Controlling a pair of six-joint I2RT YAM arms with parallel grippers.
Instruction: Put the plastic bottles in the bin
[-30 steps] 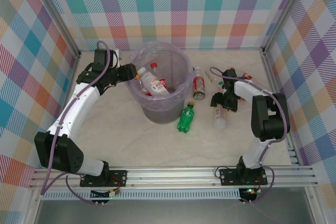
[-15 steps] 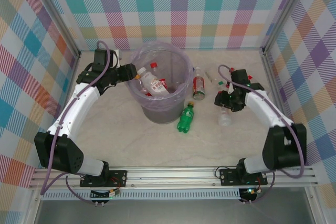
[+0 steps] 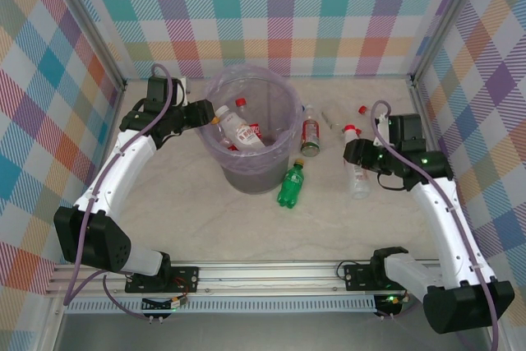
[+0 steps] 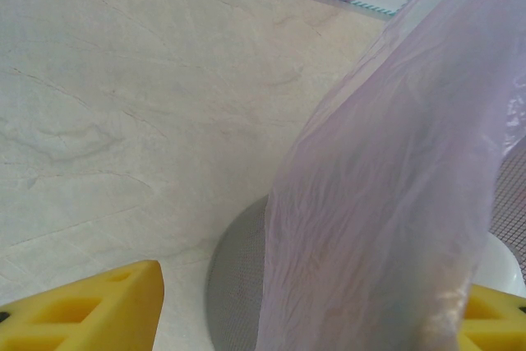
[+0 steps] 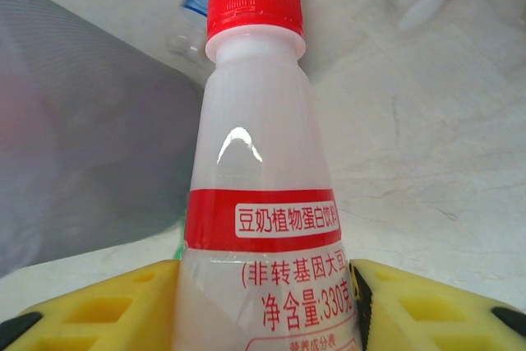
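The bin [image 3: 256,177], a grey bucket with a lavender bag, stands mid-table and holds a white bottle with a white cap. My left gripper [image 3: 209,113] is open astride its left rim. In the left wrist view the bag [image 4: 386,203] hangs between the yellow fingers [image 4: 90,310], with a gap on the outer side. My right gripper [image 3: 359,158] is shut on a white plastic bottle [image 5: 255,121] with a red cap and red label, right of the bin. Its body [image 3: 359,184] shows below the jaws. The bin's grey wall [image 5: 74,137] lies left of it.
A green bottle [image 3: 291,185] lies at the bin's right foot. A red-labelled bottle [image 3: 311,136] lies behind it, and a clear red-capped bottle lies farther back. Checked walls with metal posts close the table on three sides. Open tabletop lies in front of the bin.
The right arm has swung its elbow out to the right, and its jaws have closed on the white bottle. The left arm has stayed still at the bin's rim.
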